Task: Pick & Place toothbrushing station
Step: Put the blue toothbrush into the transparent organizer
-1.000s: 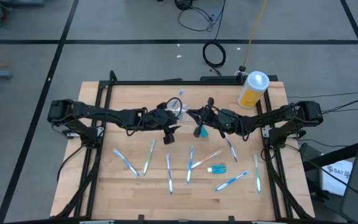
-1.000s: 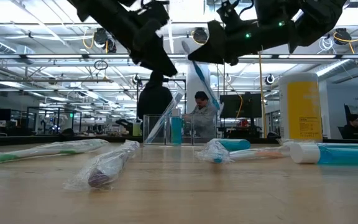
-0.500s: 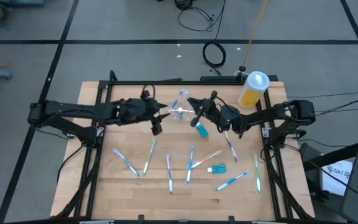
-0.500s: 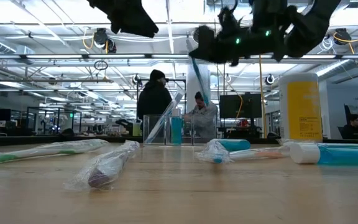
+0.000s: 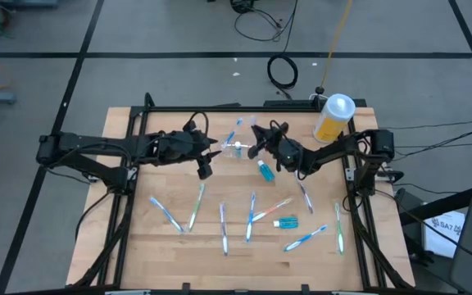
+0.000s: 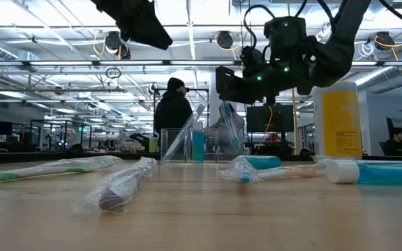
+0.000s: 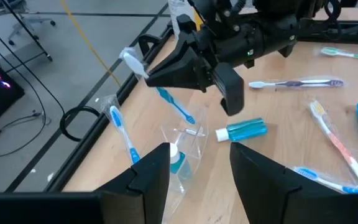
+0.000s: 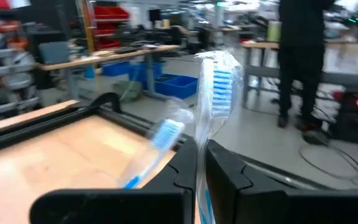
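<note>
The small clear cup (image 5: 236, 149) stands on the far middle of the table. In it are a teal toothpaste tube (image 7: 176, 159) and a wrapped toothbrush (image 7: 122, 129) that leans on its rim. My right gripper (image 5: 258, 146) hangs just right of the cup, shut on a wrapped blue-and-white toothbrush (image 7: 174, 104). That brush's lower end reaches the cup's mouth; whether it touches the cup I cannot tell. My left gripper (image 5: 207, 157) is raised to the left of the cup, open, with nothing between its fingers (image 7: 151, 177). My right gripper pinches the toothbrush between its two fingers (image 8: 188, 167) at the neck (image 8: 199, 146), just below the bristle head (image 8: 219, 78). The fingers come about level from the table's right and lie across the brush. The brush is lifted clear of the table, head up, handle (image 7: 178, 109) slanting down to the cup.
A yellow bottle (image 5: 333, 117) with a white cap stands at the far right corner. One teal tube (image 5: 264, 170) lies just near of the cup, and another (image 5: 288, 222) lies nearer the table's front. Several wrapped toothbrushes (image 5: 224, 225) lie over the near half of the table. People stand in the room behind.
My left gripper has risen and drawn back from the cup toward the table's left edge. My right gripper has sunk and gone toward the far edge and the cup, turning its wrist. The toothbrush in it has come down, and its lower end is now at the cup's mouth.
</note>
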You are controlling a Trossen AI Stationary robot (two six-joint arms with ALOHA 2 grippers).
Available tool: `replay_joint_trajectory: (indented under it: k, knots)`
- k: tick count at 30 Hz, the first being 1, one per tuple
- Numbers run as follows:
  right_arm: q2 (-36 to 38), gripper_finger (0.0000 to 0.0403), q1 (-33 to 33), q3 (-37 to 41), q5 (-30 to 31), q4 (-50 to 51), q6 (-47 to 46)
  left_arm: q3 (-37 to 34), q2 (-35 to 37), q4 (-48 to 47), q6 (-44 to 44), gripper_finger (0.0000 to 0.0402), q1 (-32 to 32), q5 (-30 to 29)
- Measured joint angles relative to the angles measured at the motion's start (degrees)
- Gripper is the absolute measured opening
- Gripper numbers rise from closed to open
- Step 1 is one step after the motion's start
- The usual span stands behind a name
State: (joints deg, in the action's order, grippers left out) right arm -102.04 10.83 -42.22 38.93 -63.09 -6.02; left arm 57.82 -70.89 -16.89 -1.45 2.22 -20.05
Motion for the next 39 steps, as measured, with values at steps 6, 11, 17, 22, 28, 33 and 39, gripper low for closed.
replay_joint_trajectory:
  k: [6, 11, 17, 22, 28, 33, 39]
  knots:
    - [0.0, 0.0021, 0.1, 0.0, 0.2, 3.0, -5.7, 0.0, 0.0, 0.0, -0.1, 0.0175, 0.0, 0.0]
    - [0.0, 0.0052, 0.1, 0.0, 0.3, 3.3, -5.8, 0.0, 0.0, 0.0, -0.2, 0.0175, 0.0, 0.0]
    - [0.0, 0.0095, 0.1, 0.0, 0.3, 3.4, -8.1, 0.0, 0.0, 0.0, -0.4, 0.0175, 0.0, 0.0]
    - [0.1, 0.0128, 0.2, 0.0, 1.3, 3.4, -7.7, 0.0, 0.0, 0.0, -0.4, 0.0175, 0.0, 0.0]
    - [1.7, 0.0155, 0.0, 0.0, 6.1, 3.6, -1.7, 0.0, 0.0, -0.8, -0.6, 0.0175, 0.0, 0.0]
    - [5.3, 0.0164, -2.3, 0.0, 4.4, 4.2, 6.0, 0.0, 0.0, -1.5, -0.6, 0.0175, 0.0, 0.0]
    - [12.2, 0.0164, -7.1, 0.0, -1.2, 14.2, 18.0, 0.0, 0.0, -3.1, -0.5, 0.0175, 0.0, 0.0]
